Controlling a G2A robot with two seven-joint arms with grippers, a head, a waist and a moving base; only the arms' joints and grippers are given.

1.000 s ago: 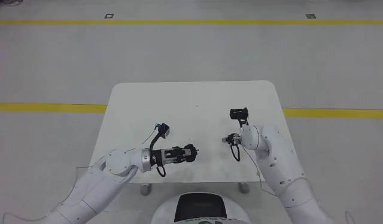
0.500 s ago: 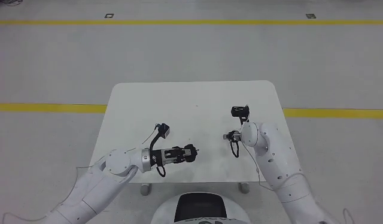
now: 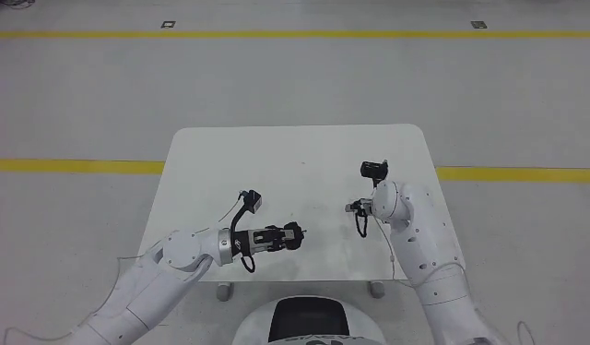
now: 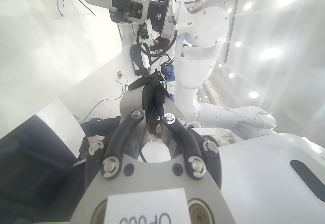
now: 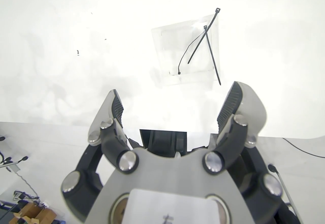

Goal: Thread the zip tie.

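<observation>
Right gripper (image 5: 175, 90) has edged farther over the white desk (image 3: 295, 156), jaws wide and empty, facing black zip ties (image 5: 200, 44); left gripper (image 4: 151, 86) lies level, jaws closed, contents indiscernible.

L arm (image 3: 184, 253): forearm stretched across your front, pointing twd the R arm. Left gripper (image 3: 299, 233) level, fingers (image 4: 132, 105) pressed together, nipping a black zip tie (image 4: 134, 85) at the tips. R arm (image 3: 419, 243): elbow bent, wrist turned inward. Right gripper (image 5: 175, 98) angled down, fingers (image 5: 229, 105) spread wide. Your two grippers are well apart.
</observation>
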